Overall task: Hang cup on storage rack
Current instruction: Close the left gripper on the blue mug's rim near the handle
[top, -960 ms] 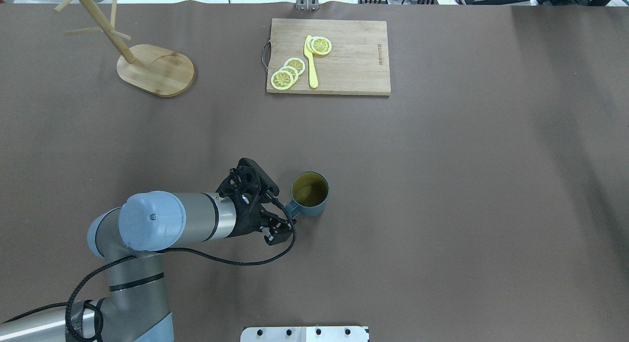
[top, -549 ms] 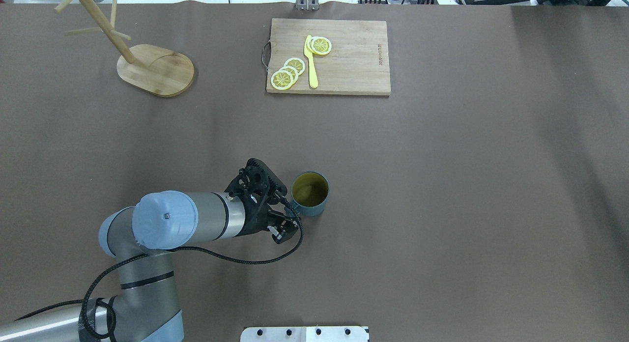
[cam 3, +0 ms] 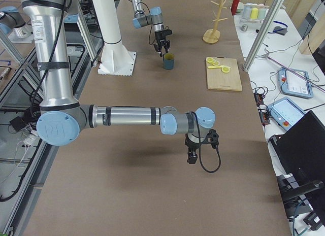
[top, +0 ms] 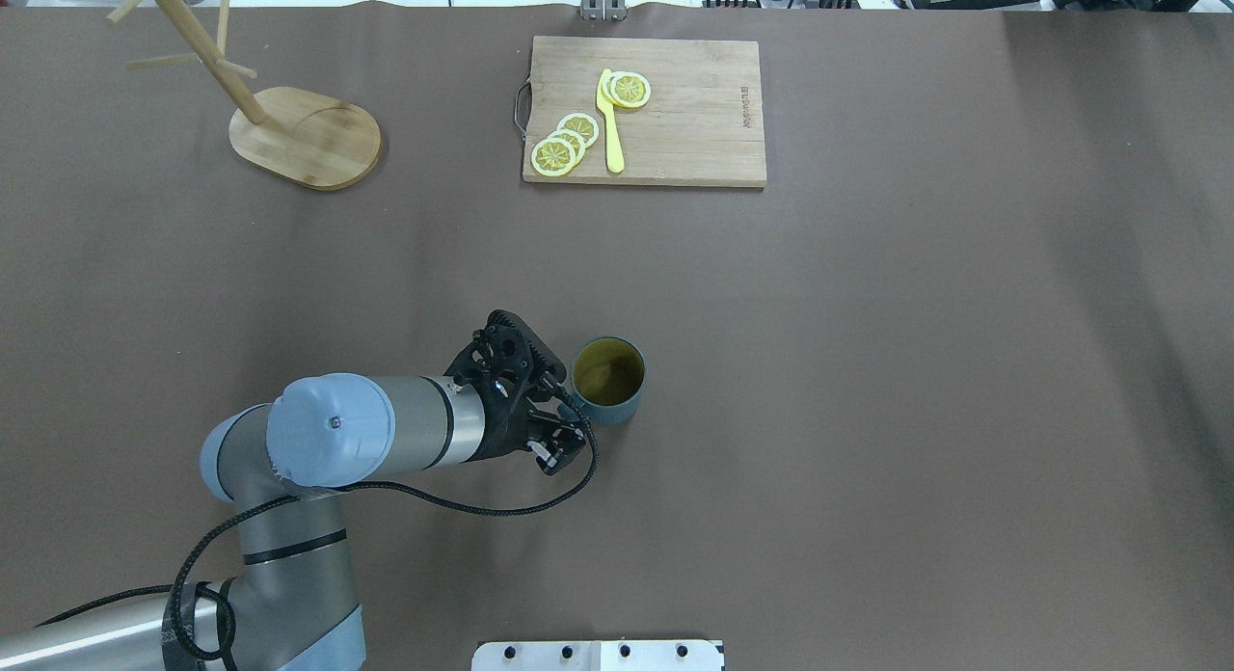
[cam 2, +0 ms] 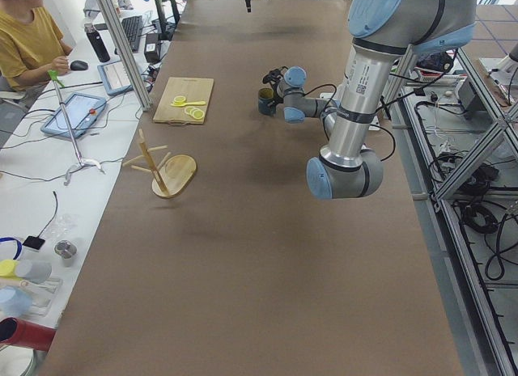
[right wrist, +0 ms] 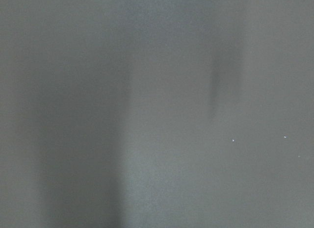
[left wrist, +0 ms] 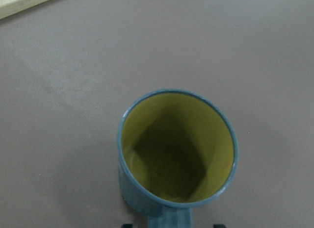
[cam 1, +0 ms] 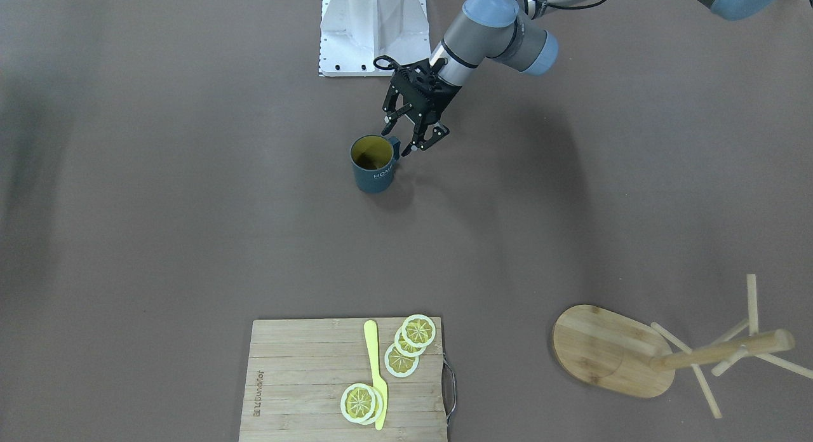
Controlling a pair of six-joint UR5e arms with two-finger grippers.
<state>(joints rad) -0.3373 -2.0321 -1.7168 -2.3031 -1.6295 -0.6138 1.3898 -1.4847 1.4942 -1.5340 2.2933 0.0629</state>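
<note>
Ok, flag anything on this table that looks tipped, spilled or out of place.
Nothing stands out. The cup stands upright and looks empty, the storage rack stands upright on its base, and the lemon slices and knife lie on the cutting board.

cup [left wrist: 176,149]: smooth glazed ceramic look, faint sheen on yellow inside | table cover [top: 868,362]: matt brown sheet, faintly creased | storage rack [top: 307,136]: pale wood, visible grain, satin | cutting board [top: 694,121]: planked wood, matt | knife [top: 611,131]: smooth yellow plastic | left gripper [cam 1: 401,136]: matt black
</note>
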